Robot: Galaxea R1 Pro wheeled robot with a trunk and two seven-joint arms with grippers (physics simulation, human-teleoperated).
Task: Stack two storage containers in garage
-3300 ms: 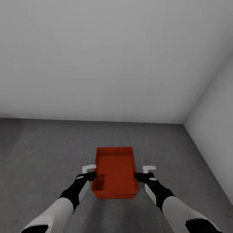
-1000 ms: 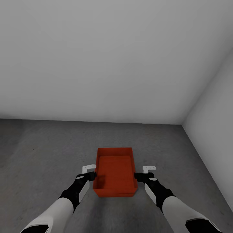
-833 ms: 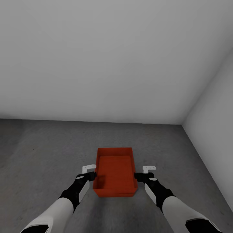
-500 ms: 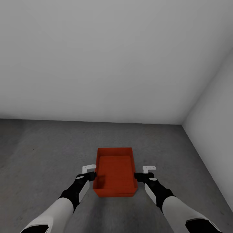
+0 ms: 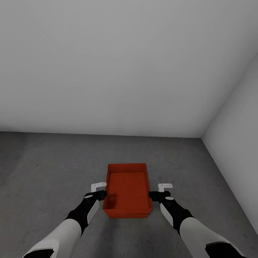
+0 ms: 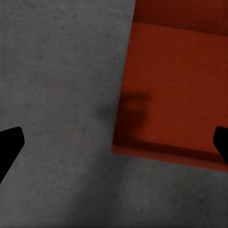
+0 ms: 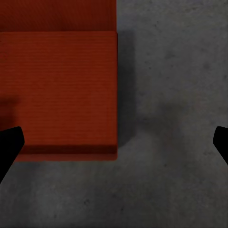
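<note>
The containers (image 5: 128,190) sit stacked on the garage floor (image 5: 50,168), straight ahead. Left gripper (image 5: 101,190) and right gripper (image 5: 154,190) flank them, both spread wide and empty. The task looks done.

Both arms reach forward and down from the trunk, white at the forearm and black at the wrist, angled slightly inward toward the bin (image 5: 128,190). The left gripper (image 5: 101,190) sits at the bin's left wall and the right gripper (image 5: 158,190) at its right wall, level with each other, each with a white bracket on its wrist. Both have their fingers spread wide: in the left wrist view one black finger (image 6: 9,147) is over bare floor and the other over the bin; the right gripper's fingers (image 7: 221,141) straddle the opposite wall likewise.
</note>
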